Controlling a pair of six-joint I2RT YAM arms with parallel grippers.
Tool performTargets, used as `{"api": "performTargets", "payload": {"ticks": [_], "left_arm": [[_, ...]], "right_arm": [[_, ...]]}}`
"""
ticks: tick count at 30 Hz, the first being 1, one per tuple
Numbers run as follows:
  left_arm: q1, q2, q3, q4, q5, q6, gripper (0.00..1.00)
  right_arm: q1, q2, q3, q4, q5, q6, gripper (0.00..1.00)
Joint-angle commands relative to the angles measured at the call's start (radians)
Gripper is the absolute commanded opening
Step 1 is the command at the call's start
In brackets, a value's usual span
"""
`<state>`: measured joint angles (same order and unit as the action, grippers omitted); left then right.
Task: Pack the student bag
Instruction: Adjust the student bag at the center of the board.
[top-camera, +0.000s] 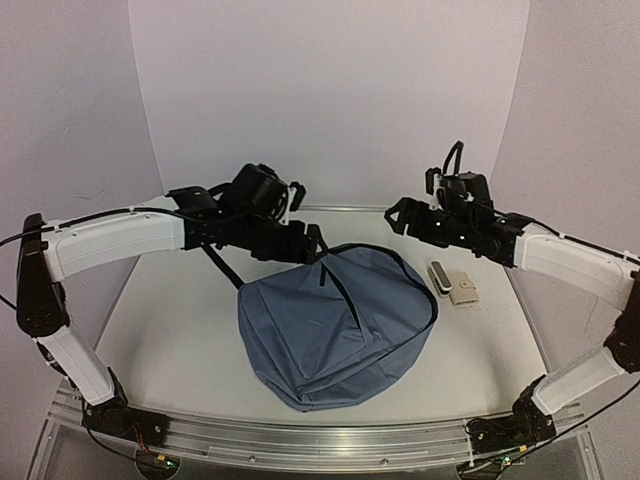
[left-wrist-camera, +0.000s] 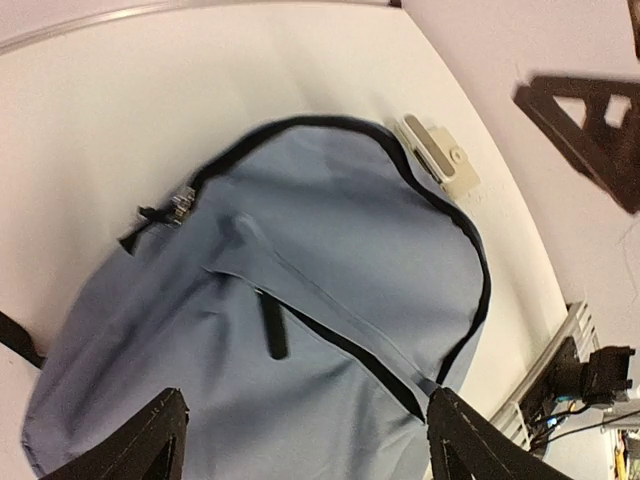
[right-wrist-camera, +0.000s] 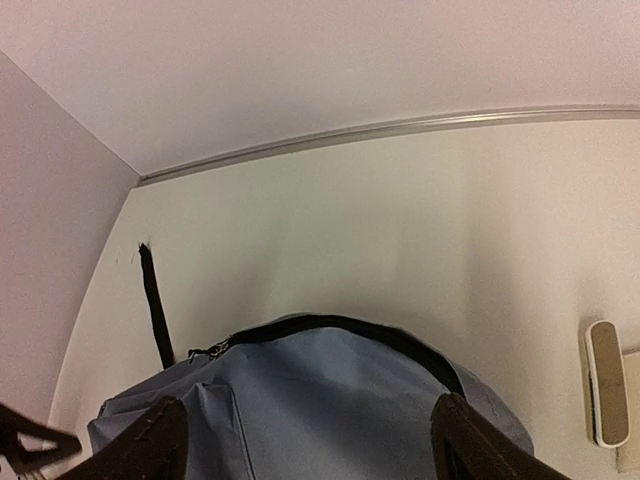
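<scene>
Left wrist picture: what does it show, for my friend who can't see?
A big slate-blue backpack fills the view, lying on a white table, a black zipper around its edge. Small cream objects sit by its rim; the left gripper shows at the bottom, dark fingertips spread apart.

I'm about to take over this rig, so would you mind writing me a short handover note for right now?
Left gripper: fingers open, empty, hovering by the far left edge of the student bag.
Right gripper: fingers open, empty, hovering over the bag's far edge.
Bag: lies mid-table; main zip looks closed.
Small cream items: on the table, close beside the bag on the right arm's side.
Done: nothing visibly packed.
Left: probably open the zip, load the items, close up.
</scene>
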<state>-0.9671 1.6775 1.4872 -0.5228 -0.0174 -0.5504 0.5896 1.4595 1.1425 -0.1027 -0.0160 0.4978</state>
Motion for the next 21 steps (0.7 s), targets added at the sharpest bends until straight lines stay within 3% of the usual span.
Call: {"api": "performTargets", "payload": {"ticks": [1,9,16,21], "left_arm": [[0.114,-0.095,-0.093,0.005,0.087,0.077,0.84],[0.190,-0.065,-0.127,0.045,0.204,0.262,0.83],[0.219,0.025,-0.071,0.065,0.303,0.364,0.83],[0.244,0.100,-0.048,0.076,0.396,0.388,0.77]], "right_arm": [[0.000,-0.137,-0.133,-0.061,0.045,0.102,0.89],[-0.004,-0.250,-0.316,-0.113,0.096,0.217,0.97],[-0.049,-0.236,-0.406,-0.136,0.062,0.268,0.96],[-0.055,-0.269,-0.488,-0.109,-0.006,0.292,0.84]]}}
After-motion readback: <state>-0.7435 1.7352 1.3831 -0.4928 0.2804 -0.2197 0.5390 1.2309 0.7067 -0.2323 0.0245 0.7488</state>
